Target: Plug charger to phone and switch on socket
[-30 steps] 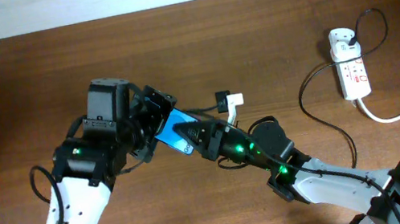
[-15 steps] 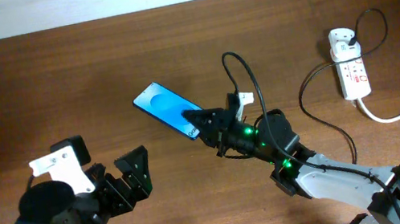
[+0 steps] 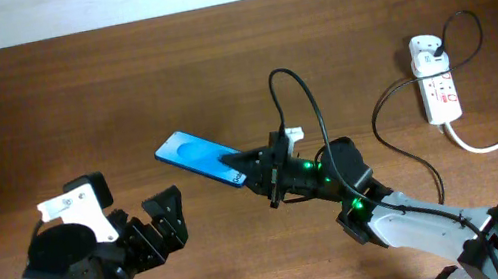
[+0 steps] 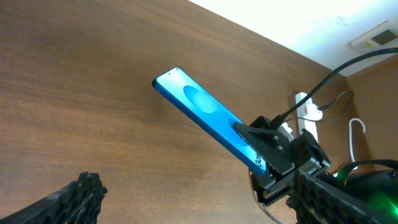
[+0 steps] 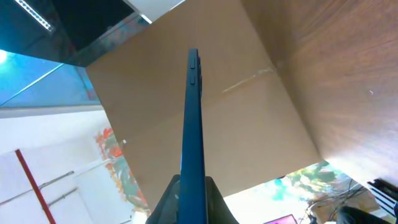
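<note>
Jaws first: right gripper (image 3: 256, 167) is clamped on the socket-side short end of the phone (image 3: 193, 155), screen up. The left gripper (image 3: 158, 234) has its jaws spread and holds nothing; it sits farther from the socket (image 3: 440, 95) than the phone does.

The phone is well apart from the socket, out over the middle of the table (image 3: 42, 113). It looks held clear of the wood, free end tilted up. The charger cable (image 3: 293, 86) lies on the table beside the socket. Its white adapter (image 3: 427, 51) is at the strip's far end, touching it.

Risks:
- Grip is on one short end only, so the long free end levers on the pads. A bump could rotate the phone or slip it out.
- The arm's own cable loop is close to the right gripper. A move could snag it.

Views:
- Overhead gives the cable run as far as the right arm and the socket. Can't tell there if the tip is seated, since the jaws cover the port.
- Left wrist shows the tilt and the gap under the phone.
- Right wrist shows the phone edge-on, centred between the fingers, so the grip looks square. Nothing else useful there.
</note>
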Motion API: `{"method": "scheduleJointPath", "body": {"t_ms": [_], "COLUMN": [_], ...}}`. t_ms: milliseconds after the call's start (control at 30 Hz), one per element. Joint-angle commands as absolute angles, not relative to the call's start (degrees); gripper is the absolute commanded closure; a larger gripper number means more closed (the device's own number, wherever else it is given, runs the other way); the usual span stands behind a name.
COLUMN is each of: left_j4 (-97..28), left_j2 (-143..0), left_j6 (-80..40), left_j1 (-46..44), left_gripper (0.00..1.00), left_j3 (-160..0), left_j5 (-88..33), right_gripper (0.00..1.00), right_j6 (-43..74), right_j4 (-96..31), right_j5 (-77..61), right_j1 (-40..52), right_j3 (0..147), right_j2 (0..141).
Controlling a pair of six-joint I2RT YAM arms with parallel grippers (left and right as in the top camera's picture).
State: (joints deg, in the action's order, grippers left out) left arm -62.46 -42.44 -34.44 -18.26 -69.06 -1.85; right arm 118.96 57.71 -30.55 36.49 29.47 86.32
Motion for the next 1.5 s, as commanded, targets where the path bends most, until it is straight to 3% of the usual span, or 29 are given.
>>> {"method": "scheduleJointPath", "body": {"t_ms": [0, 167, 267, 400, 533, 667, 800, 1100, 1267, 1333, 1467], "left_j4": [-62.5, -62.8, -62.7, -62.1, -48.4, -39.6, -31.2, -20.9, -20.0, -20.0, -20.0], "left_j2": [-42.5, -42.5, -42.5, -42.5, -42.5, -42.8, -46.8, -58.3, -58.3, -58.3, -58.3], "left_j6": [-33.3, -33.9, -45.0, -50.2, -50.8, -59.0, -62.8, -71.0, -76.8, -78.0, -79.1], "left_j1": [-18.4, -18.4, -18.4, -18.3, -18.3, -18.3, -18.3, -18.3, -18.3, -18.3, -15.3], "left_gripper": [0.01, 0.01, 0.01, 0.01, 0.01, 0.01, 0.01, 0.00, 0.17, 0.32, 0.45], "left_j3": [-69.5, -69.4, -67.9, -63.0, -53.7, -46.4, -45.1, -45.1, -45.1, -45.1, -45.1], "left_j5": [-1.0, -1.0, -1.3, -1.3, -8.2, -8.2, -10.8, -22.1, -22.1, -22.1, -23.2], "right_gripper": [0.96, 0.96, 0.96, 0.96, 0.96, 0.96, 0.96, 0.96, 0.96, 0.96, 0.96], "right_j6": [119.5, 119.5, 119.5, 119.5, 119.5, 119.5, 118.7, 104.5, 102.2, 102.2, 102.2], "right_j4": [58.7, 58.7, 58.7, 57.8, 57.7, 56.7, 47.7, 55.0, 55.4, 55.4, 55.4], "right_j5": [-31.7, -32.4, -32.4, -34.1, -35.6, -35.6, -35.6, -33.3, -32.3, -32.2, -31.9], "right_j1": [36.2, 36.2, 36.2, 34.6, 33.2, 33.2, 33.3, 33.3, 33.3, 33.3, 33.3], "right_j3": [30.4, 30.4, 30.4, 30.4, 30.3, 30.3, 30.3, 30.3, 30.3, 30.3, 30.3], "right_j2": [85.6, 85.6, 85.6, 85.6, 85.6, 85.6, 85.6, 85.6, 85.6, 85.6, 85.6]}}
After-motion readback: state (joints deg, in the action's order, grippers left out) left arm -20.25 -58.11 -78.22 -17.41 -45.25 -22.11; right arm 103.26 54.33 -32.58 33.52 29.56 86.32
